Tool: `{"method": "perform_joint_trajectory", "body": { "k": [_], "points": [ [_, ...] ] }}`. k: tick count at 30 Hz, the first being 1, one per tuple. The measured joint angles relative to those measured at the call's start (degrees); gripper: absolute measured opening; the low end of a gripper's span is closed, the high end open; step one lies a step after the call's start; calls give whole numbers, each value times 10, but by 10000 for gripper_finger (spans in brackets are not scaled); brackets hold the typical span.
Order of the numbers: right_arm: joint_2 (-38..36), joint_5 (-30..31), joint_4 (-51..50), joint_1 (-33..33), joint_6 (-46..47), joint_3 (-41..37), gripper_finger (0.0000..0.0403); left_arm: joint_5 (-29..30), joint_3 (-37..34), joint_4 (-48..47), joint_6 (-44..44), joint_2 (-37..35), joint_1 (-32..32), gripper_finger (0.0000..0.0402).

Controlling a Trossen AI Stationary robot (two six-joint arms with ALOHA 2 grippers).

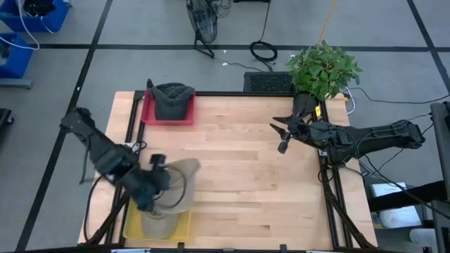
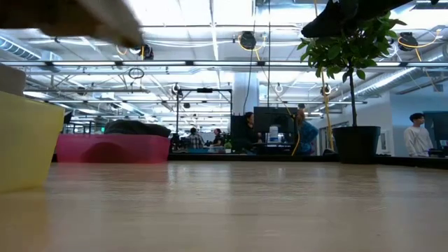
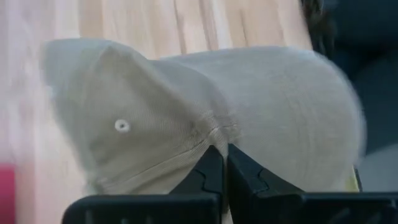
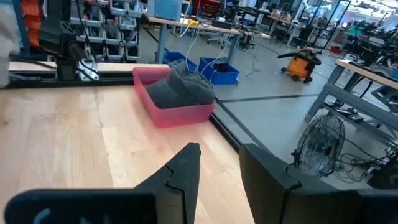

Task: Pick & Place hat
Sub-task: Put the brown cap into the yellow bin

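A beige hat (image 1: 181, 184) is held up by my left gripper (image 1: 152, 184) near the table's near-left corner, above the yellow bin (image 1: 133, 226). The left wrist view shows its crown with an eyelet (image 3: 122, 126). In the low view the hat is a blur at the top left (image 2: 91, 17), well above the yellow bin (image 2: 21, 143). A dark grey hat (image 1: 172, 98) lies in the pink bin (image 1: 149, 112) at the far edge. My right gripper (image 1: 281, 137) hovers open over the table's right side, touching nothing. My left gripper (image 3: 219, 163) is shut on the beige hat, pinching a fold of its crown fabric (image 3: 214, 134) between the two fingertips (image 3: 205, 171). The hat is lifted clear of the table, and its cloth bunches and creases toward the pinch.
A potted plant (image 1: 322, 70) stands at the far-right corner, close behind my right arm. A pale shape (image 1: 158, 225) shows inside the yellow bin. Bare wood (image 1: 239, 183) stretches across the middle of the table. People stand in the room beyond the table (image 2: 418, 136).
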State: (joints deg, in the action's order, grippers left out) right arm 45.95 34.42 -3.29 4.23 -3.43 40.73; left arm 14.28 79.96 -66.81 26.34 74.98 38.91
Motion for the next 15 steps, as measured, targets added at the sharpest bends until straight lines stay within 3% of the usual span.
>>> {"method": "perform_joint_trajectory", "body": {
  "k": [6, 15],
  "points": [
    [0, -1, -1, 0, 13, 0, 100, 19, 0, -63, 156, 17, 114, 9],
    [0, -2, -6, 0, 25, 0, 100, 87, 0, -66, 290, 69, 228, 8]
  ]
}}
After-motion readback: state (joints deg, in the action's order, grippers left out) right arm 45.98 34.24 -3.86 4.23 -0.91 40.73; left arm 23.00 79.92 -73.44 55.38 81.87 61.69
